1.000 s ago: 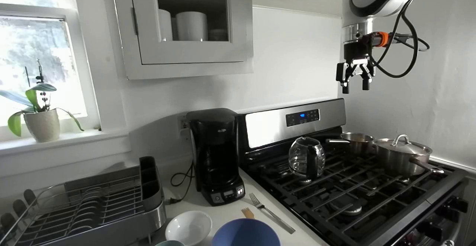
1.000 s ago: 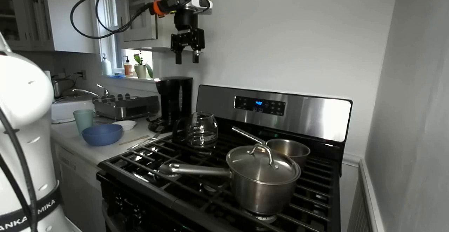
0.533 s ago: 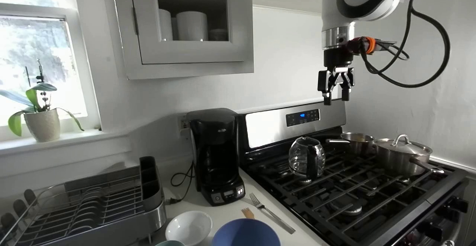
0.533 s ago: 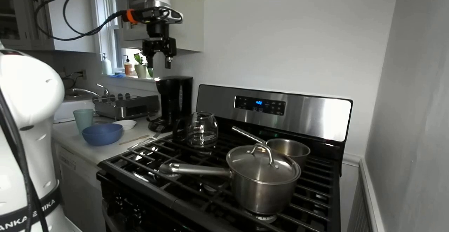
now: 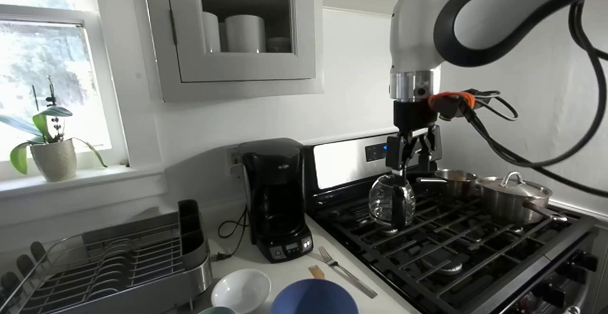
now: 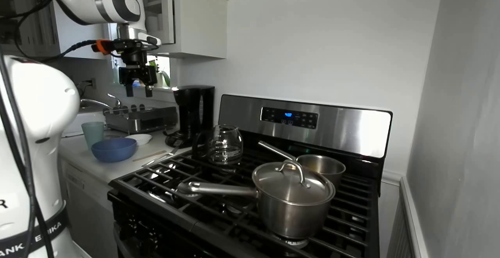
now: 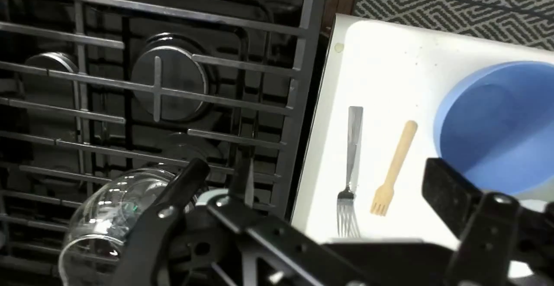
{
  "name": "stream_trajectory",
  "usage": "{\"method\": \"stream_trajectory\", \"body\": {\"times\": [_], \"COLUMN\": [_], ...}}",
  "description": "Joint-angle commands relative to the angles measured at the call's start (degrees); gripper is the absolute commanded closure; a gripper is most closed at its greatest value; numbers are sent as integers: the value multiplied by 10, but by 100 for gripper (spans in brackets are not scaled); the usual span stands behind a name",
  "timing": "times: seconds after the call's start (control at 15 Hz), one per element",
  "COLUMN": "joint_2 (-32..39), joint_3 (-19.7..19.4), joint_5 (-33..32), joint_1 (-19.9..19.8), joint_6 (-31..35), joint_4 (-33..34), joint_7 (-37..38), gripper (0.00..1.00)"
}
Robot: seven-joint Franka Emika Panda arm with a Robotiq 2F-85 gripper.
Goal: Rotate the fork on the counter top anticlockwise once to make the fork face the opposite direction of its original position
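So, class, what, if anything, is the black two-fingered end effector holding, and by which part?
Nothing is held: the end effector is open and empty, and the slim silver metal fork lies untouched on the smooth white counter top.

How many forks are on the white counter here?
2: a metal fork beside the stove, and a wooden fork between that one and the blue bowl. Others may be hidden.

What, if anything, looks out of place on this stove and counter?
The glass carafe stands on the stove grates, though it likely belongs in the coffee maker. A yellowish spot marks the counter top near one corner; I can't tell whether it's a spill.
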Motion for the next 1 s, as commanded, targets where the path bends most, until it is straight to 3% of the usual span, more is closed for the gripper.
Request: {"method": "stream_trajectory", "body": {"times": [0.0,0.33,0.73,0.93], "joint_2": [4,9,116,184], "joint_3": [6,12,39,45], "joint_5": [-9,-16,-36,-99], "joint_1": [10,12,-2,-8], "joint_6": [17,32,316,407], "joint_4": [-12,-24,-67,-84], "joint_7": [5,8,95,155], "gripper": [0,0,0,0]}}
